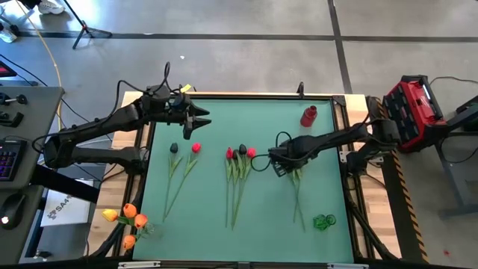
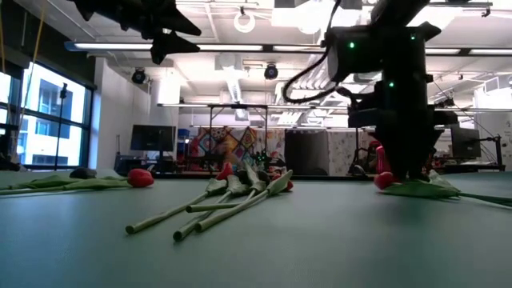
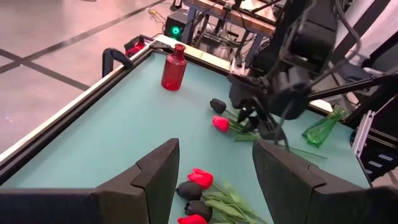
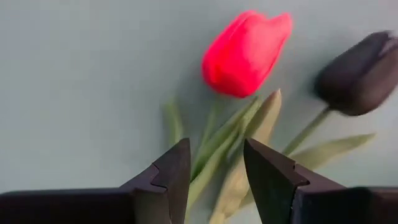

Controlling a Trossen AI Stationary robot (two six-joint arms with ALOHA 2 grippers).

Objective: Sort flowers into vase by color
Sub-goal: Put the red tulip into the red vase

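Your right hand (image 4: 214, 171) is down at the counter (image 1: 254, 224), right of centre, fingers narrowly apart astride the stems of a red tulip (image 4: 245, 53) and a dark tulip (image 4: 360, 71); the leaves sit between the fingers, but you can't tell whether they're pinched. Your left hand (image 1: 200, 118) hovers high over the far left corner, fingers half open, holding nothing. Mid-counter lies a bunch of red and dark tulips (image 1: 239, 153), stems toward the near edge. Left of it lie one dark (image 1: 173, 148) and one red (image 1: 196, 147). The orange tulips (image 1: 128, 217) stand in a clear vase at the near left corner. A red vase (image 1: 308, 116) stands by the far right corner, a green vase (image 1: 324, 221) toward the near right.
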